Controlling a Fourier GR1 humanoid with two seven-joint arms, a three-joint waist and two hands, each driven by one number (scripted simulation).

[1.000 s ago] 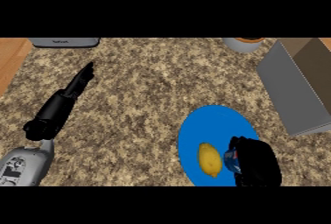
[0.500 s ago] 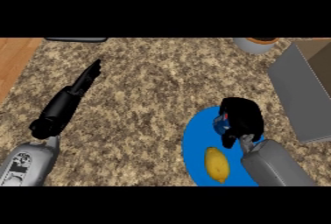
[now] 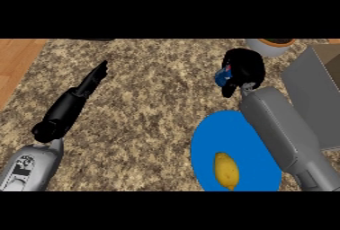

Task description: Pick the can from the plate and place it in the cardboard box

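Can [image 3: 224,74], blue w/ red, is gripped by the right hand [image 3: 243,67], fingers curled round it, held above the worktop [image 3: 153,103] beyond the blue plate [image 3: 246,148]; a lemon [image 3: 226,170] is left on that plate. Left hand [image 3: 90,83] rests open, fingers straight. Cardboard box [image 3: 317,96] lies just right: can should be carried rightward, kept upright, cleared over the box wall before release.

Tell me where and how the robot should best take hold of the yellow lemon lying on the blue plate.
Probably across its narrow middle, coming straight down from above. The lemon lies flat on the blue plate with its long axis running roughly up and down the head view, so fingers would close from its left and right sides. The left side looks freer; the right forearm crosses the plate's right part.
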